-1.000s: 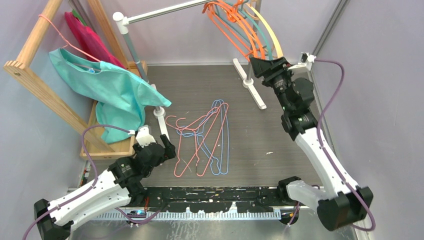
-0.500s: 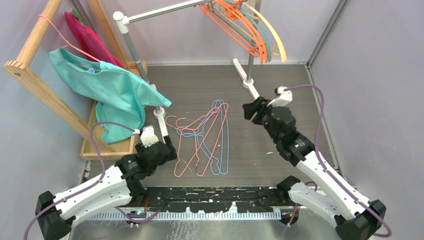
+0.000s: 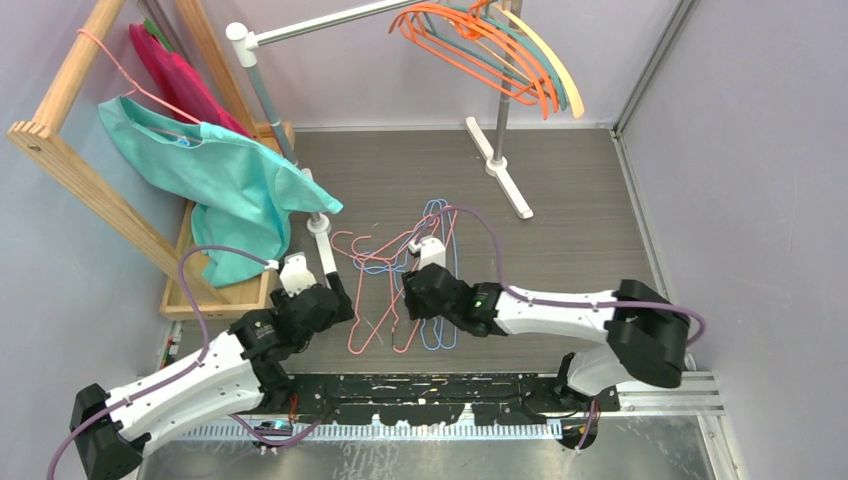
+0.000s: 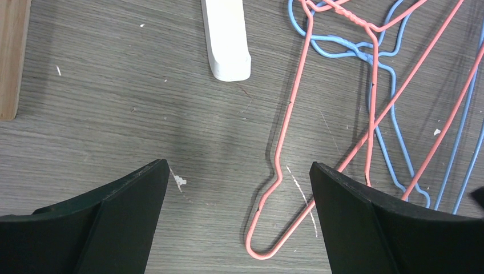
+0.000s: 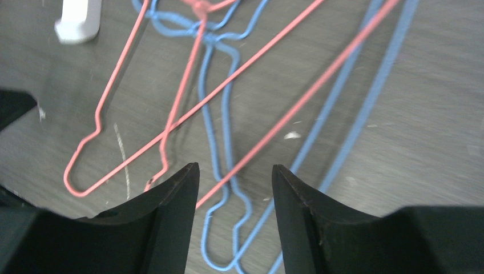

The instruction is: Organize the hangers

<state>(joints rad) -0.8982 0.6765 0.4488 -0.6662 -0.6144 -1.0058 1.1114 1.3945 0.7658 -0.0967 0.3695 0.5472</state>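
Right wrist view: right gripper (image 5: 234,171), fingers parted, empty, low over tangled thin pink and light-blue wire hangers (image 4: 291,103) lying on the dark wood-grain table (image 3: 580,200). Left gripper (image 4: 238,168), spread wide, empty, beside them. Pink and blue wires cross on the table below the right fingers; closing at this height would catch nothing.

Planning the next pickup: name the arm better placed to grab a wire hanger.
Probably right: the right gripper is open directly over the tangled wire hangers, strands crossing below its jaws. The left gripper, also open, sits at the pile's edge.
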